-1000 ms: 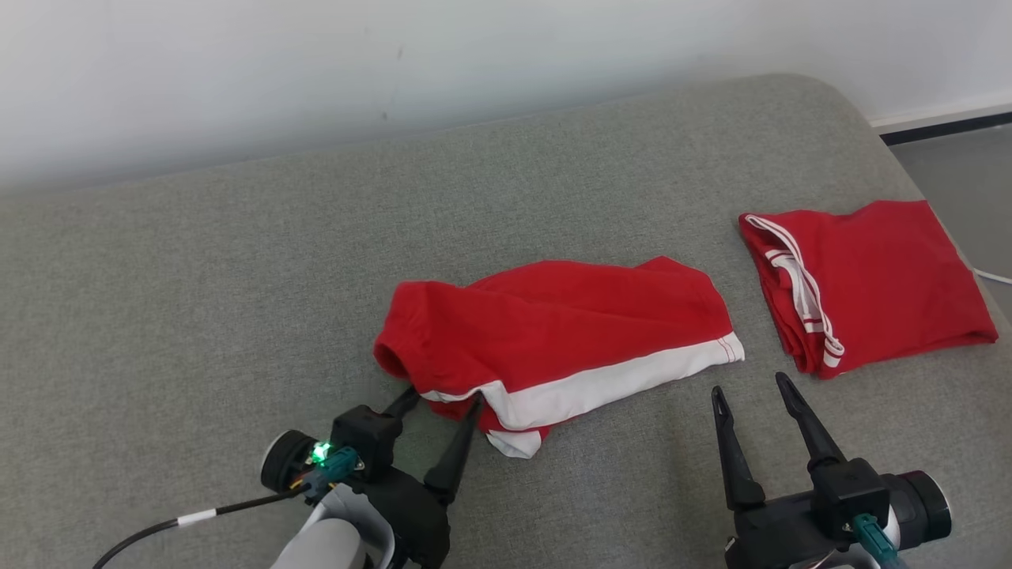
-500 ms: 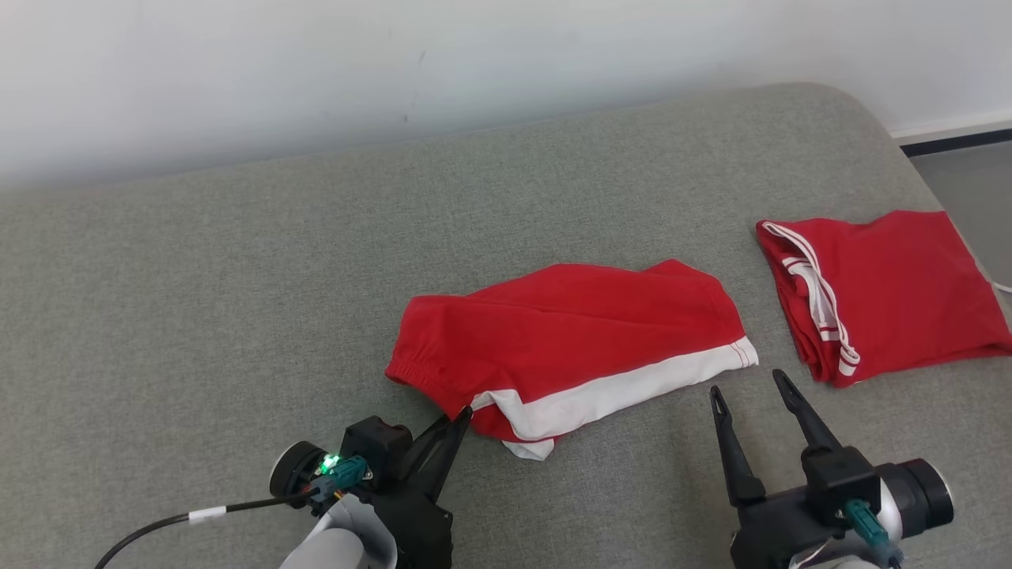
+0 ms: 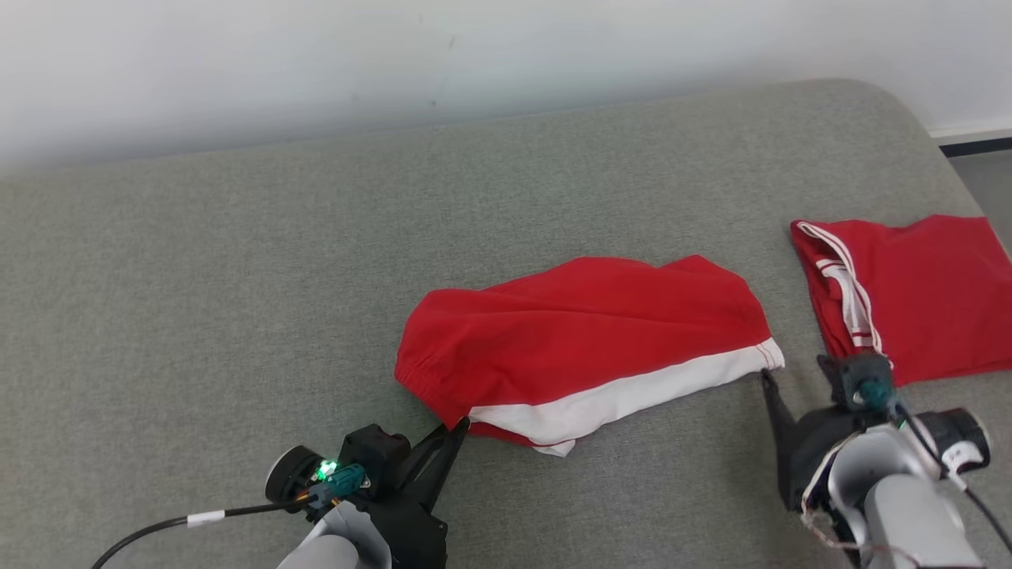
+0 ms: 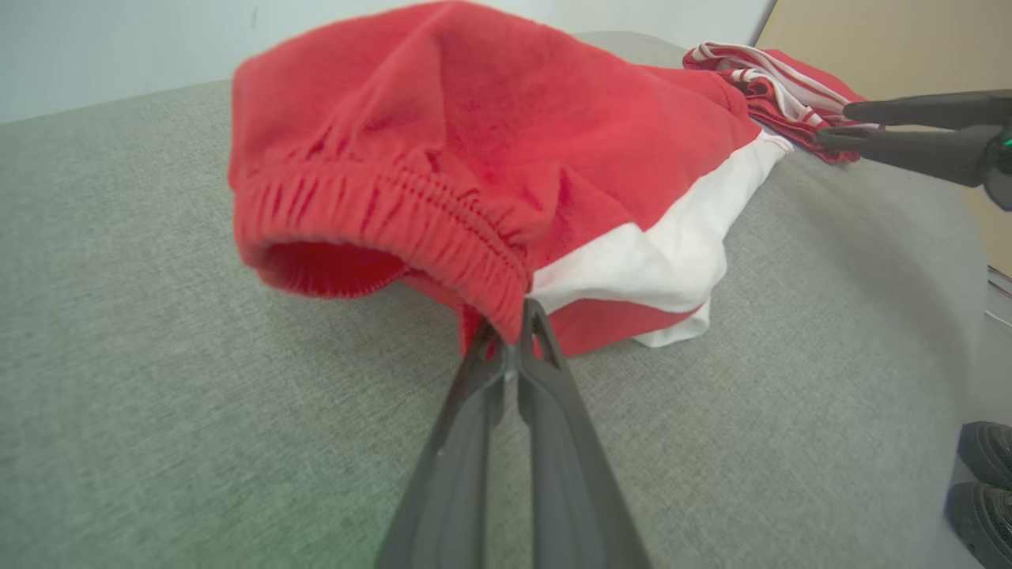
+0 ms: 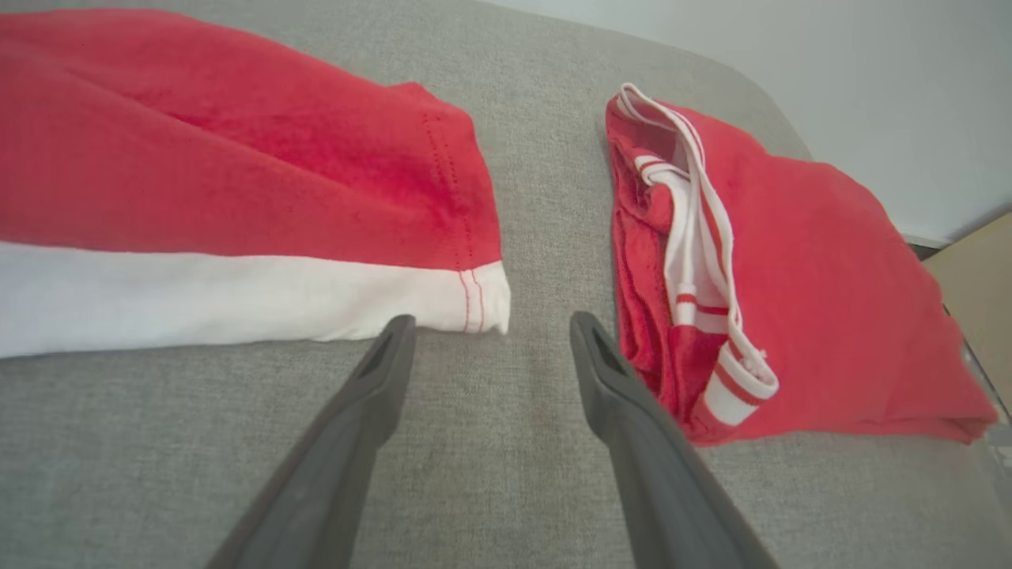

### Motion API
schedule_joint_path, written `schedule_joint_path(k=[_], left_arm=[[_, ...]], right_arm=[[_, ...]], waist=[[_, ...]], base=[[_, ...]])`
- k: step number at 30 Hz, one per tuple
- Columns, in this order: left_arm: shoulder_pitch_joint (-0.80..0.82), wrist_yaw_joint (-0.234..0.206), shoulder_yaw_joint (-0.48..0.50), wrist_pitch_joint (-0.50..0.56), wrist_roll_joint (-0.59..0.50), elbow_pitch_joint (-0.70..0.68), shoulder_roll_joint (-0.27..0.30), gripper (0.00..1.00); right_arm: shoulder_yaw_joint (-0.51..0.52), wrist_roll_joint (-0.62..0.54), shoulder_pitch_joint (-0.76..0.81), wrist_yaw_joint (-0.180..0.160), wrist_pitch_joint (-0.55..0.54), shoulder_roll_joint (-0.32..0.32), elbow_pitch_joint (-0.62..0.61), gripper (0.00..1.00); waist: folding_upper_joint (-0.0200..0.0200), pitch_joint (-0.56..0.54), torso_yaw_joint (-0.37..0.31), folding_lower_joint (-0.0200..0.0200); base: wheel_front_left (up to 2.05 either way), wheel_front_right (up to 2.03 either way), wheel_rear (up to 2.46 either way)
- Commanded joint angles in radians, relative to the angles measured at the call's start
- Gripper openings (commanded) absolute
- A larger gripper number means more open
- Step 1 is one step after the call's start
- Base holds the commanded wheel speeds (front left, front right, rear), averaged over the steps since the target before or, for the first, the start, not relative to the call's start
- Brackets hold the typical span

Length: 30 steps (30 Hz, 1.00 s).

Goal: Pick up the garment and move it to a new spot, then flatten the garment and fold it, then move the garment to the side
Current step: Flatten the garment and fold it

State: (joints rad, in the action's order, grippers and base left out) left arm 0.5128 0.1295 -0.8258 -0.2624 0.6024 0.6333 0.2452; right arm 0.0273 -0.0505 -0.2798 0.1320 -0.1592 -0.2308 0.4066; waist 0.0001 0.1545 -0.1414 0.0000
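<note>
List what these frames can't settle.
- Left wrist view: how much waistband of the red shorts the left gripper pinches; its closed fingers cover the spot.
- Head view: second finger of the right gripper, behind its own housing.
- Head view: folded red garment, cut by the right edge.
- Left wrist view: dark shoes, cut at the corner.

Two garments (image 3: 585, 340) (image 3: 925, 300), two tools (image 4: 512, 316) (image 5: 490, 320)

Folded red garment with white-striped trim (image 3: 925, 308) at right edge, lying on grey upholstered surface (image 3: 237, 300). White wall (image 3: 316, 63) across top. Dark shoes (image 4: 988, 458) lower right, left wrist view.
</note>
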Motion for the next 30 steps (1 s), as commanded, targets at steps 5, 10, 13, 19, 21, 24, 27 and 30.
schedule_joint_path(k=[5,10,13,19,21,24,27,30], left_arm=[[0.019,0.001,-0.009,-0.003,-0.012,-0.012,0.002,0.0],[0.027,0.001,-0.008,-0.003,-0.019,-0.016,-0.003,0.0],[0.031,0.001,-0.005,-0.003,-0.026,-0.018,-0.004,0.0],[0.027,0.001,-0.001,-0.003,-0.036,-0.023,-0.009,0.0],[0.022,0.001,0.002,-0.003,-0.034,-0.026,-0.008,0.0],[0.01,0.001,0.022,-0.003,-0.026,-0.04,-0.007,0.0],[-0.005,0.001,0.064,-0.003,-0.005,-0.064,-0.01,0.0],[-0.043,0.0,0.169,-0.003,0.047,-0.148,-0.017,0.0]], right_arm=[[0.055,-0.025,-0.079,-0.003,-0.067,0.009,0.064,1.0],[0.067,-0.032,-0.128,-0.003,-0.091,0.029,0.121,1.0],[0.07,-0.041,-0.144,-0.003,-0.084,0.04,0.148,1.0],[0.083,-0.054,-0.154,-0.003,-0.071,0.057,0.182,0.0],[0.094,-0.054,-0.148,-0.003,-0.07,0.061,0.182,0.0],[0.105,-0.047,-0.14,-0.003,-0.056,0.071,0.166,0.0],[0.12,-0.028,-0.139,-0.003,-0.033,0.081,0.14,0.0],[0.15,0.037,-0.125,-0.003,0.014,0.103,0.068,0.0]], waist=[[-0.0001,0.029,0.026,0.0],[-0.0001,0.046,0.037,0.0],[-0.0001,0.053,0.04,0.0],[-0.0001,0.055,0.042,0.0],[-0.0001,0.051,0.04,0.0],[-0.0001,0.041,0.035,0.0],[-0.0001,0.033,0.031,0.0],[-0.0001,0.013,0.031,0.0]], base=[[0.0,0.0,0.0],[0.0,0.0,0.0],[0.0,0.0,0.0],[0.0,0.0,0.0],[0.0,0.0,0.0],[0.0,0.0,0.0],[0.0,0.0,0.0],[0.0,0.0,0.0]])
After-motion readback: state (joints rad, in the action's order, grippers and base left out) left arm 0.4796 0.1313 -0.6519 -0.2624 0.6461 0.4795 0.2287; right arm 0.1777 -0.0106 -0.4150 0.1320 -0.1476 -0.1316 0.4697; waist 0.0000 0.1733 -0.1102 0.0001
